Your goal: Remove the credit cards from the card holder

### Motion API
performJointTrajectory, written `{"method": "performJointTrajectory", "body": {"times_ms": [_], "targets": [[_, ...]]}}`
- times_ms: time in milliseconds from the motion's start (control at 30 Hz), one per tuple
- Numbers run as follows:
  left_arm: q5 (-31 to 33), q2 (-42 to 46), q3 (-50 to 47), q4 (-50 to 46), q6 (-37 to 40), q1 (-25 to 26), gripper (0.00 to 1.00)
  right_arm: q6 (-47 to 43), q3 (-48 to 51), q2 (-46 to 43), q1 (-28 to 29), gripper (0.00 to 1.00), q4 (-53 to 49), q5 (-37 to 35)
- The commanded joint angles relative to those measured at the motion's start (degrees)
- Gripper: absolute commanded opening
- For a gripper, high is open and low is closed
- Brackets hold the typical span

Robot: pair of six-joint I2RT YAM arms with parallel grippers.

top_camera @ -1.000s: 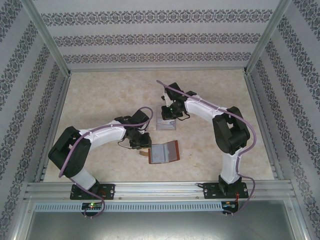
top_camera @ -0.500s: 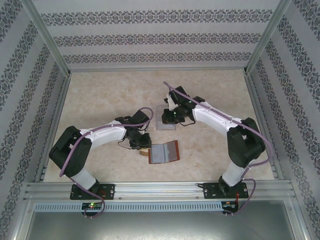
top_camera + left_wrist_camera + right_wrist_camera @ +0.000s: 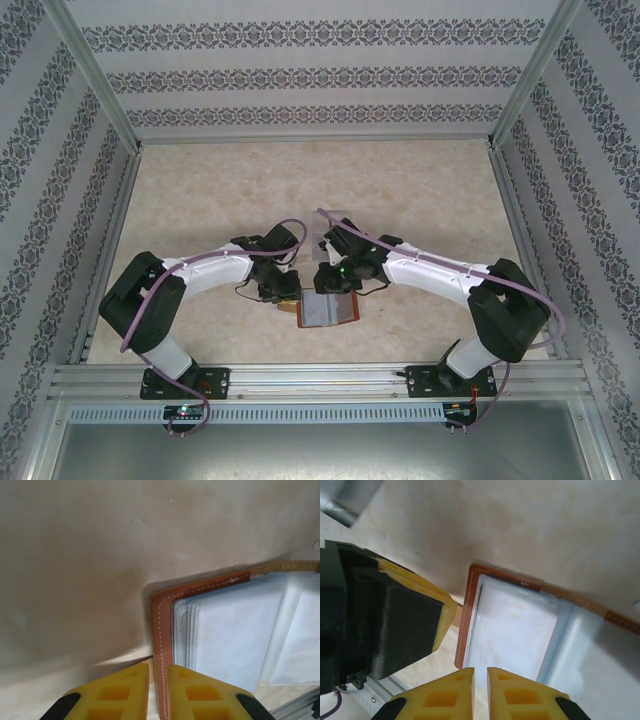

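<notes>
Top external view gives you the change: a second ago the right arm was reaching well beyond the card holder (image 3: 328, 310), and it has now swung back so that the right gripper (image 3: 329, 290) hangs just over the holder's far edge. The holder itself has not shifted; it lies open and flat on the table (image 3: 430, 190), blue-grey inner face up, with the left gripper (image 3: 291, 303) at its left edge, exactly as before.

On the left wrist view you can see the holder's stitched brown border (image 3: 161, 630) running straight down between the two yellow fingers of the left gripper (image 3: 158, 672). They are parted at that border, so the holder is not pinned in place.

On the right wrist view the right gripper (image 3: 480, 675) has its fingers almost together, a thin slit between them and nothing in it. Below them is the holder's clear sleeve, and under it a pale face with faint print that looks like one of the credit cards (image 3: 512, 622), not yet pulled out. The left gripper (image 3: 447, 612) sits just beside the holder's left edge there.

You should read this as the right arm returning for another card, so the task is not finished. The next pull needs those fingers apart enough to catch a thin card edge at the sleeve's mouth and the left fingers closed on the border
</notes>
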State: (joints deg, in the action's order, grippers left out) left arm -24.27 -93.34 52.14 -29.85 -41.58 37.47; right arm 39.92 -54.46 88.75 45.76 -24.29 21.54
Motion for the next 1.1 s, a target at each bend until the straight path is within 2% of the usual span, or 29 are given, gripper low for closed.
{"method": "performJointTrajectory", "body": {"times_ms": [0,267,433,733,867,1067], "targets": [[-1.23,0.17,1.13,-1.92,1.60,1.49,0.19,4.99,2.21,-1.23,1.95,0.16,3.08,-0.94],[-0.87,0.00,0.48,-1.27,1.21,2.96,0.18,7.43,3.35,0.31,3.85,0.16,5.29,-1.08],[2.65,-1.05,-0.65,-3.21,2.28,2.96,0.17,7.64,2.30,2.49,4.80,0.16,5.58,-0.80],[1.96,-2.07,-2.85,0.63,1.71,2.81,0.17,8.13,0.85,6.61,5.83,0.17,5.95,-0.90],[1.64,-1.98,-3.45,1.36,1.52,2.61,0.17,7.57,0.50,7.29,5.97,0.21,4.03,-2.79],[1.25,-1.67,-4.32,1.90,1.51,2.43,0.16,5.90,-0.30,7.54,6.01,0.33,-0.56,-6.24]]}}
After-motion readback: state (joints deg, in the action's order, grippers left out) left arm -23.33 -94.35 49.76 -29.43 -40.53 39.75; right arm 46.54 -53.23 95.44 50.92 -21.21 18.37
